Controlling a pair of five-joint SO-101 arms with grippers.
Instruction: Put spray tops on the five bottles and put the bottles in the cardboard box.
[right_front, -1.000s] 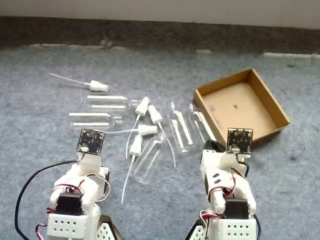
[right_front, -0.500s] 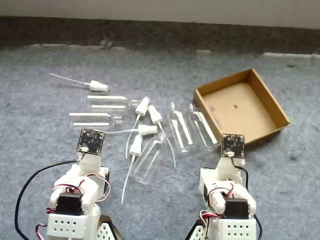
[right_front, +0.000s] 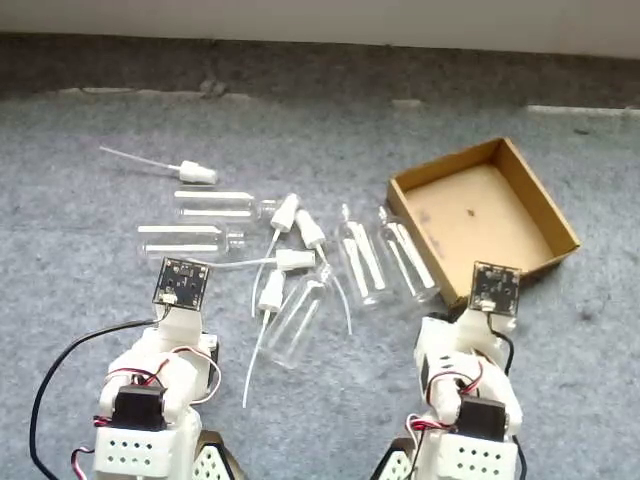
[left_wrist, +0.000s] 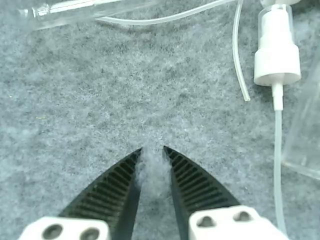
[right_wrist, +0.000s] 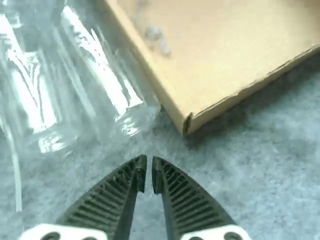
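L claw (left_wrist: 152, 150): yours sits low over bare carpet (left_wrist: 75, 110), tips cracked a sliver apart, nothing btwn them. One white top lies near it.
R claw (right_wrist: 148, 165): tips pressed together, gripping nothing, moving just by the box corner and the nearest bottle's end.
bottles (right_front: 360, 255): all 5 lie flat on the carpet, outside the box; two right beside its near wall.
spray tops (right_front: 293, 259): 5, loose w/ tubes, four bunched mid-pile, one far off to the side.
box (right_front: 450, 161): cardboard, open side up, on your R arm's side.

Grey carpet (right_front: 90, 300); dark strip (right_front: 300, 60) along far edge.
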